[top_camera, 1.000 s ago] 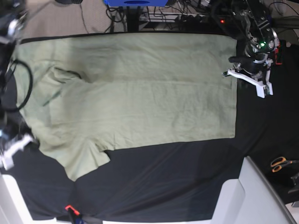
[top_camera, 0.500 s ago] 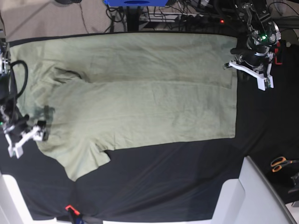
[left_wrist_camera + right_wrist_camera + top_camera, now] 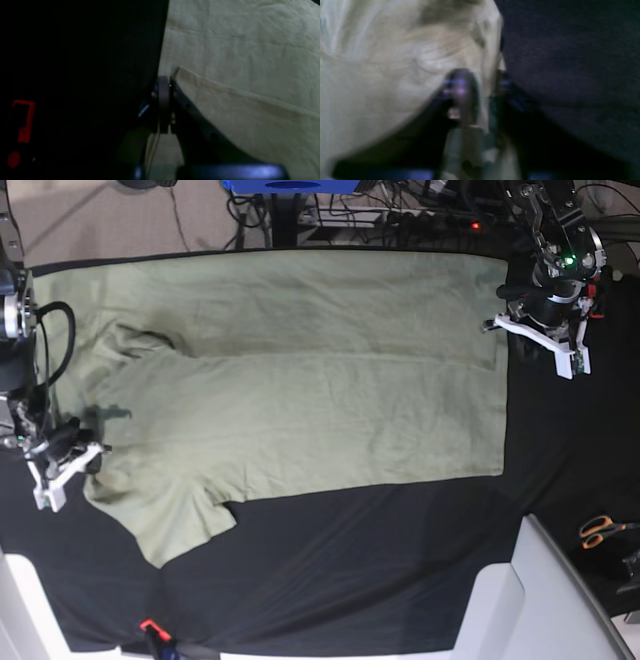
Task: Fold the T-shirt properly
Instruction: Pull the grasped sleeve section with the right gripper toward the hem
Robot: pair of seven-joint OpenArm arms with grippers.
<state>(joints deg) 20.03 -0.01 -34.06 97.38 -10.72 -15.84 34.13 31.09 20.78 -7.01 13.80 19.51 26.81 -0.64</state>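
**Left claw pinching, right claw closing on the shirt's edges**

Starting at the left side of the base view: my right gripper (image 3: 92, 455) has come in from the black cloth (image 3: 380, 570) onto the collar-end edge of the T-shirt (image 3: 300, 400), and its wrist view shows the jaws still closing, with pale green fabric bunched between them (blurred, but the cloth rises into the fingers). A second ago it was clear of the shirt.

The shirt itself lies flat across the cloth's far half, one long side already folded over.

At the right, my left gripper (image 3: 503, 320) stays clamped on the hem near the far right corner, the hem lifting at its fingertips.

Once both ends are held, I judge the next lengthwise fold can begin.
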